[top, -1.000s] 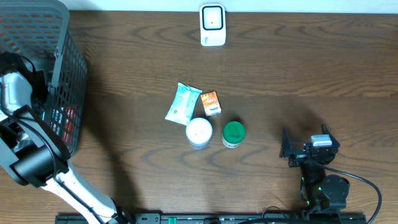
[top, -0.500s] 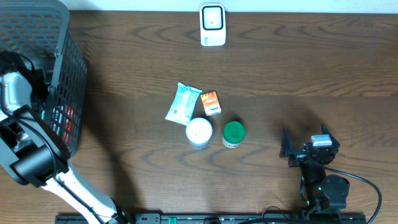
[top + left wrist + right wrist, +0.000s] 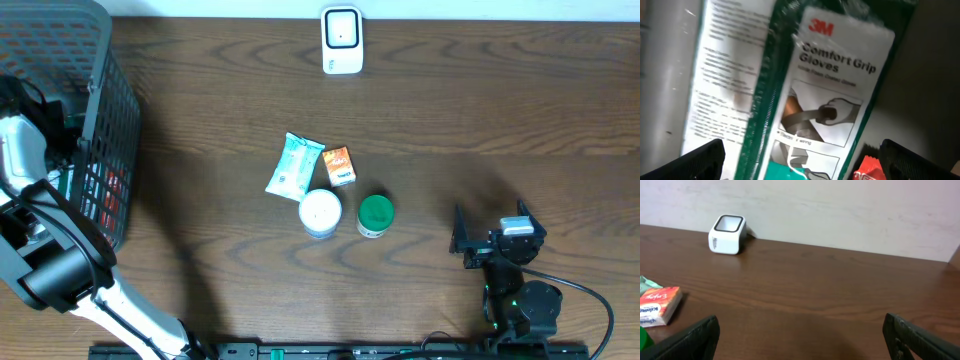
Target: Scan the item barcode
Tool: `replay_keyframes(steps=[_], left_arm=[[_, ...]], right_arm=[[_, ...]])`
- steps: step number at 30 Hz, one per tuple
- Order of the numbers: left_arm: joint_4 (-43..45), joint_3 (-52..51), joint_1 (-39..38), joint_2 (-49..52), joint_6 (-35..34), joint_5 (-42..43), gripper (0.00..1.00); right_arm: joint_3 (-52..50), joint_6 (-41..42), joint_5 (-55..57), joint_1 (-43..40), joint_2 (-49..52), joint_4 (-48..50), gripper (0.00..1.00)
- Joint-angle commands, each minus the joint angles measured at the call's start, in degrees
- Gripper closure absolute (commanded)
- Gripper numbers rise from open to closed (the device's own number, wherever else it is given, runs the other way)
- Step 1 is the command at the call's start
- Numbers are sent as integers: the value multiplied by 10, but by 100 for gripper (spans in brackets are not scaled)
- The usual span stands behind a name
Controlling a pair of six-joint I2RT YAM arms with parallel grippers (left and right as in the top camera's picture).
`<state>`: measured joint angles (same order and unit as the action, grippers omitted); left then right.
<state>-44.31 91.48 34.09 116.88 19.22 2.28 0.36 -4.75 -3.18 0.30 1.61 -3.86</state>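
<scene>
The left tool [image 3: 807,162] stands wide, its two dark fingertips [image 3: 697,160] in the lower corners of the left wrist view with nothing between them. It hangs inside the black mesh basket [image 3: 110,120] at the left end of the bench [image 3: 500,120]; from overhead the basket wall and the arm hide it.

Just beyond the fingertips lies the glove package [image 3: 840,85], green and white, with "3M Comfort Grip Gloves" readable. Its long axis runs from the upper right of that view down to the lower left, logo end uppermost, lower end cut off by the frame. Its small print is too blurred to read. Left of it a white panel of fine print [image 3: 725,85] may be part of the same pack or another; I cannot tell. A red packet corner [image 3: 867,170] peeks in at lower right.

The right tool [image 3: 802,340] rests wide at the near right of the bench, holding nothing. The white scanner [image 3: 341,40] stands at the far edge.
</scene>
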Motion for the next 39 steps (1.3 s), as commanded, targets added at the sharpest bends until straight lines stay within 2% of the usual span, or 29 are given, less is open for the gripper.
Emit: replay_keyframes(steps=[1,6,12,20,28,30,35,39], left_arm=[[6,-33,2,-7,28,12,2],[41,-78,3,-7,28,3,2],[76,-97,3,-6,28,-61,2],[97,-83,3,-6,26,-90,33],[111,-82,3,-6,26,-90,38],[113,-82,3,-6,25,-98,42],[121,-82,3,-9,-31,-180,42],[109,-82,3,-9,-42,-184,42]], right_arm=[[0,6,1,0,1,-2,1],[0,6,1,0,1,-2,1],[0,6,1,0,1,-2,1],[0,6,1,0,1,-2,1],[0,6,1,0,2,-2,1],[0,6,1,0,2,-2,1],[0,6,1,0,2,-2,1],[0,6,1,0,2,-2,1]])
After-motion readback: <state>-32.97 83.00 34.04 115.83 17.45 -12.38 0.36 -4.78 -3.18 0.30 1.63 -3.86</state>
